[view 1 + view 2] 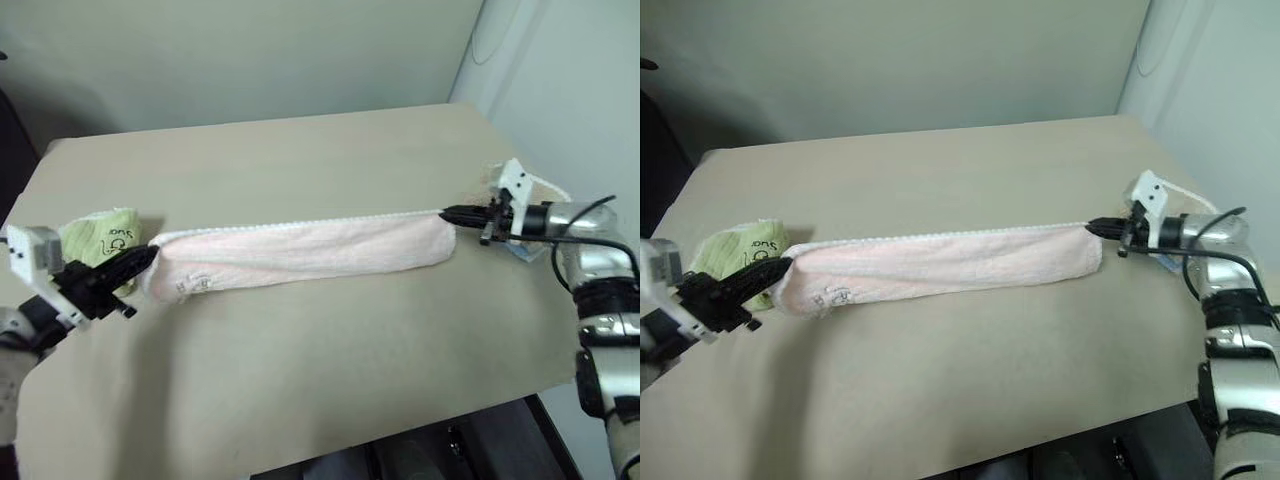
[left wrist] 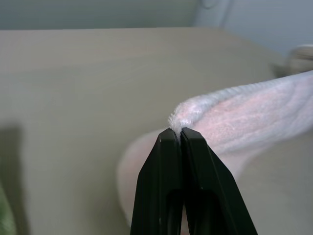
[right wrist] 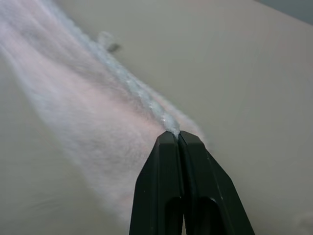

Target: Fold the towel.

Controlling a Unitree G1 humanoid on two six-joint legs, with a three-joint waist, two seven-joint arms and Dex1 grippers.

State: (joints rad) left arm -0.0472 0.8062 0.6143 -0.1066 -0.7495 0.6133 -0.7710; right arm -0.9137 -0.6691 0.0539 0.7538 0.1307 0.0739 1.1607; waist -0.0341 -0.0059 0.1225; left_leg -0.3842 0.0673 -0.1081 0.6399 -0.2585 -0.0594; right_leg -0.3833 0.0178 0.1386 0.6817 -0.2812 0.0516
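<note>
Stretching between both clamped pincers, left pincer (image 1: 148,256) and right pincer (image 1: 445,213), the towel (image 1: 300,255) crosses the table (image 1: 300,160).

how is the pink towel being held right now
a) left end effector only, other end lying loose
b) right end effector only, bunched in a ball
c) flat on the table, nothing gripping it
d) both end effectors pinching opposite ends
d: the left end effector and the right end effector are each shut on one end of the towel, which stretches long between them over the table.
</note>
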